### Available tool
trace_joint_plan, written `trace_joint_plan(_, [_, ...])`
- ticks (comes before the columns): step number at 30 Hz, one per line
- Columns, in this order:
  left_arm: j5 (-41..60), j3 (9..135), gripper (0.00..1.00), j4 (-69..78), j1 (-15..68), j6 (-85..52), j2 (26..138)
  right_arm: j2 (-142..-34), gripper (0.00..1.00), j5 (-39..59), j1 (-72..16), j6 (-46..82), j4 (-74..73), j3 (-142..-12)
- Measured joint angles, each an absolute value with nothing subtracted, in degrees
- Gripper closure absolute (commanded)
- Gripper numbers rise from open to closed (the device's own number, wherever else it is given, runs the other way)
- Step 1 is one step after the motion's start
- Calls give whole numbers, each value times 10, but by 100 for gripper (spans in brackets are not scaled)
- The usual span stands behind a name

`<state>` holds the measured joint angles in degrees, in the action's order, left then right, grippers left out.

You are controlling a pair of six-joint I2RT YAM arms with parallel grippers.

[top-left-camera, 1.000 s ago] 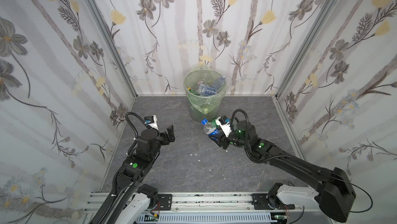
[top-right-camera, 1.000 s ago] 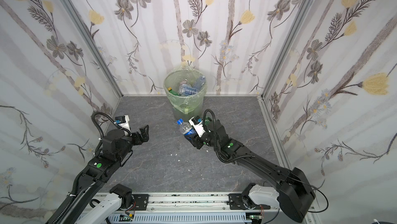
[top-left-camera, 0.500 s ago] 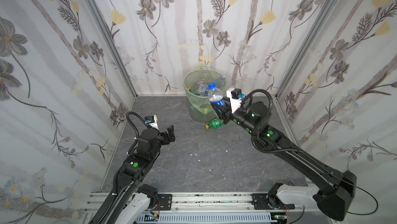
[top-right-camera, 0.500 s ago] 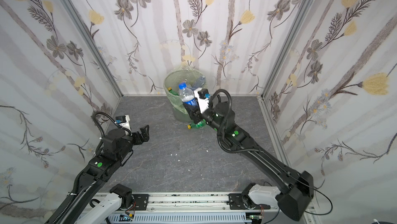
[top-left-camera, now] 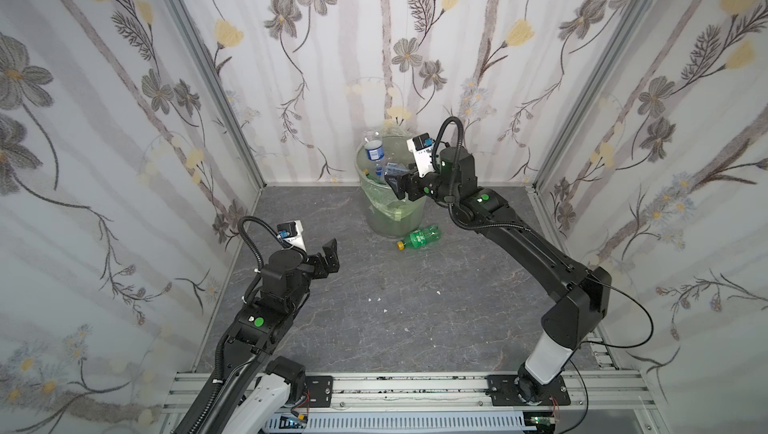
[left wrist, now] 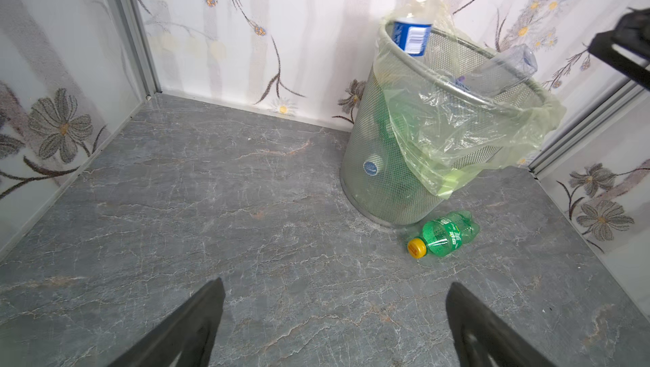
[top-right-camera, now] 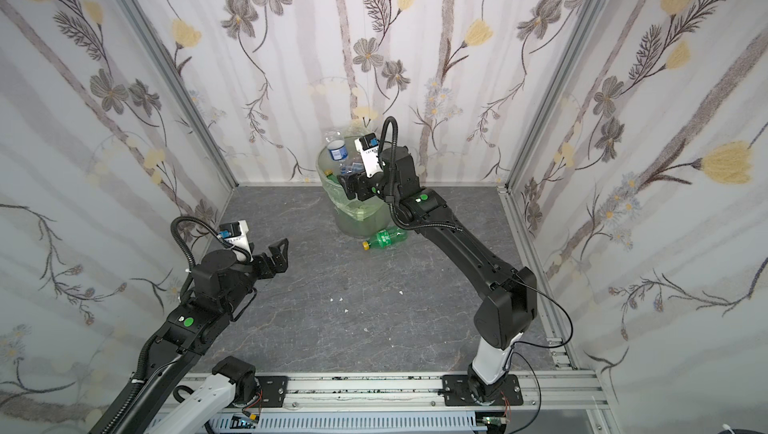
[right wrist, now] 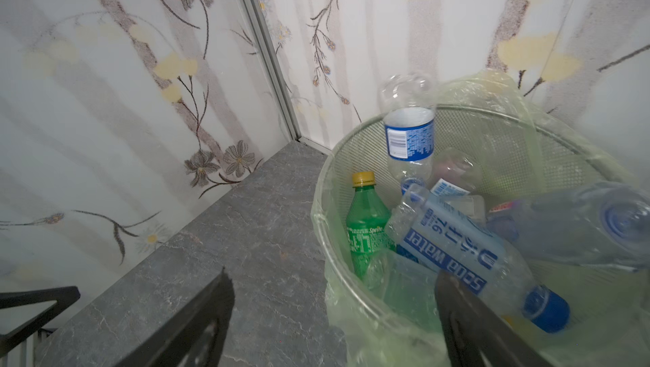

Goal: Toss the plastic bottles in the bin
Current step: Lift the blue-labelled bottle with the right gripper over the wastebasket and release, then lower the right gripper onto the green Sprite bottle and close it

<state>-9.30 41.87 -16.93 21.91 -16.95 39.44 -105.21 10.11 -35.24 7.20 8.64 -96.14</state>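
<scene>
While my right pincer hangs over the near-right rim of the bin, its jaws stand wide and hold nothing; the right wrist view confirms the gap is empty. My left pincer is equally wide and empty, hovering over the near-left counter, well apart from the bin.

Finding: the step in hand is the drop at the bin, and I judge it finished for this load. The bin is crowded. A soda-water bottle lies slanted on top of the heap, and an upturned clear bottle pokes above the far-left rim.

Outstanding: one green bottle lies on its side on the counter, just beside the near foot of the bin, yellow cap pointing left. I cannot tell whether it touches the bin wall.

Requirement for the next move: lower a pincer to that green bottle from the near side, jaws across its body. The bin stands close behind it, so I judge a careless approach would nudge the bin or roll the bottle away.
</scene>
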Motion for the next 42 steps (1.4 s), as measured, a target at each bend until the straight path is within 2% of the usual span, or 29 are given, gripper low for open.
trace_joint_plan(9, [-90,416,0,-169,219,-169,396,-883,20,66,-326,61,19,-652])
trace_joint_plan(15, [-90,416,0,-170,219,-169,408,-888,25,48,-296,114,-26,-540])
trace_joint_plan(18, [-90,417,0,-169,219,-169,407,-945,26,36,-272,148,-44,-544])
trace_joint_plan(20, [-90,417,0,-170,219,-169,405,-992,20,36,-258,173,-50,-557])
trace_joint_plan(22, [-90,417,0,-169,219,-169,401,-1038,18,29,-249,198,-53,-577])
trace_joint_plan(31, [-90,415,0,-169,219,-169,394,-1189,19,18,-242,257,-51,-719])
trace_joint_plan(42, [-90,413,0,-169,219,-169,401,-1218,20,-18,-242,246,7,-726])
